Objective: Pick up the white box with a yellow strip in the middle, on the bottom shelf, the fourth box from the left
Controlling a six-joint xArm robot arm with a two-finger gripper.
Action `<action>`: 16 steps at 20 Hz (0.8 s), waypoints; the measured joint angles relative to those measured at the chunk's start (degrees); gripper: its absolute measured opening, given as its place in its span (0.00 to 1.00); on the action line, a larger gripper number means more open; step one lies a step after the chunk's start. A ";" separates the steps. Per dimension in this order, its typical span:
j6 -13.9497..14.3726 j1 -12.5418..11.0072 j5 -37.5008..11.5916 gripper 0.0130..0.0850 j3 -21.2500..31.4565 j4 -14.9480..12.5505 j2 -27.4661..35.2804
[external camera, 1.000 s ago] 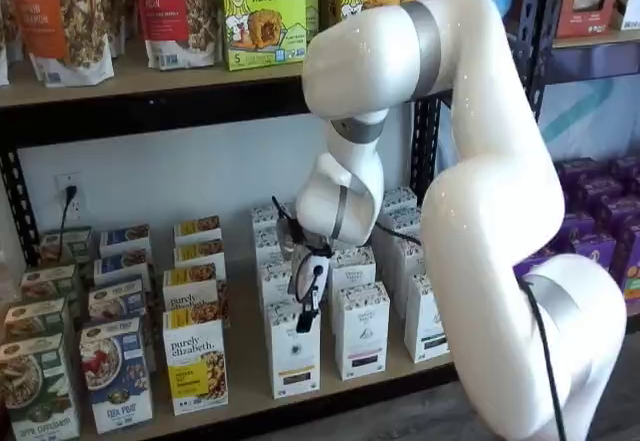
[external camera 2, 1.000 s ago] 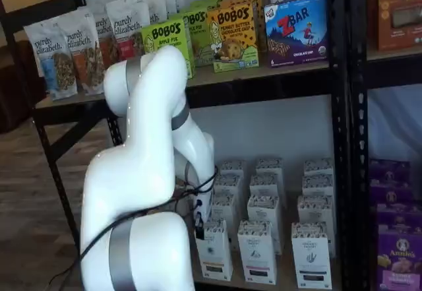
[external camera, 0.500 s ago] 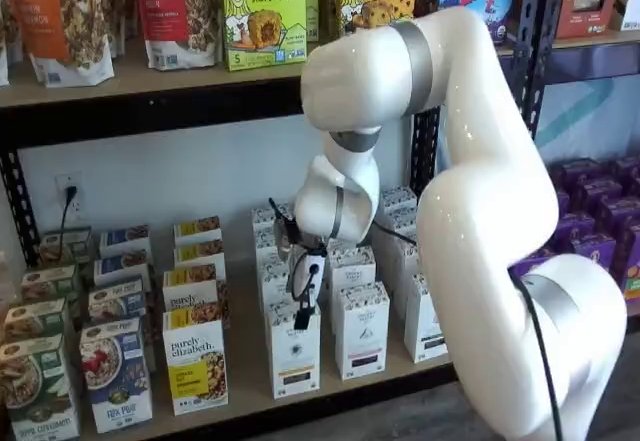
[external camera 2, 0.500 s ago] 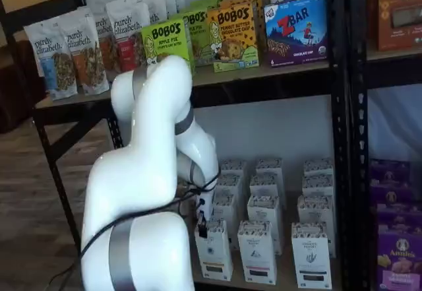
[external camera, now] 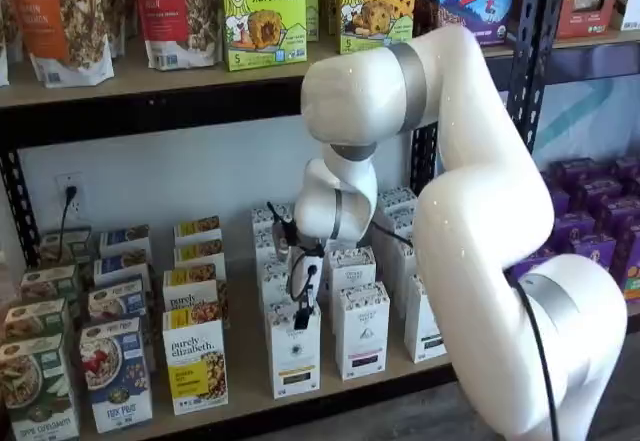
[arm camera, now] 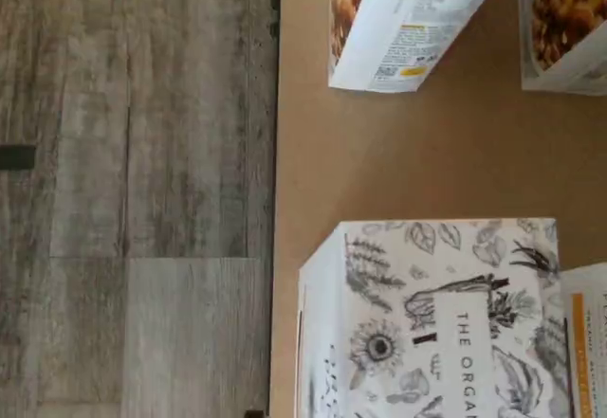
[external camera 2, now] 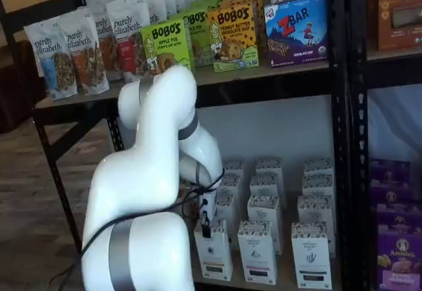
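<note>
The white box (external camera: 295, 356) stands at the front of the bottom shelf (external camera: 250, 371), a tall narrow carton with a speckled top band and a short yellowish-and-dark strip low on its front. It also shows in the other shelf view as the white box (external camera 2: 213, 255). My gripper (external camera: 300, 318) hangs just above the box's top, its black fingers seen side-on, with nothing held; the gripper (external camera 2: 206, 229) sits near the middle of the carton's top. In the wrist view the white box (arm camera: 436, 314) shows its leaf-printed top close below the camera, on the plywood shelf (arm camera: 398, 153).
More white cartons (external camera: 361, 329) stand in rows right of and behind the target. Purely elizabeth boxes (external camera: 195, 361) stand just to its left. The white arm (external camera: 480, 221) fills the space in front of the rack. Black uprights (external camera 2: 339, 139) frame the bay. Wood floor (arm camera: 133, 190) lies beyond the shelf edge.
The arm has swung its elbow further toward the shelves. The gripper has shifted a little lower and closer over the white box's top. No box has moved.
</note>
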 joint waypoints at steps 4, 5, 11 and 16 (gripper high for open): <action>1.85 -0.27 0.37 1.00 -1.85 -2.31 1.60; 2.18 -0.33 0.46 1.00 -2.21 -2.73 1.91; 5.03 -0.52 1.55 1.00 -4.14 -6.06 3.53; 7.52 -0.19 2.20 1.00 -5.66 -8.48 4.90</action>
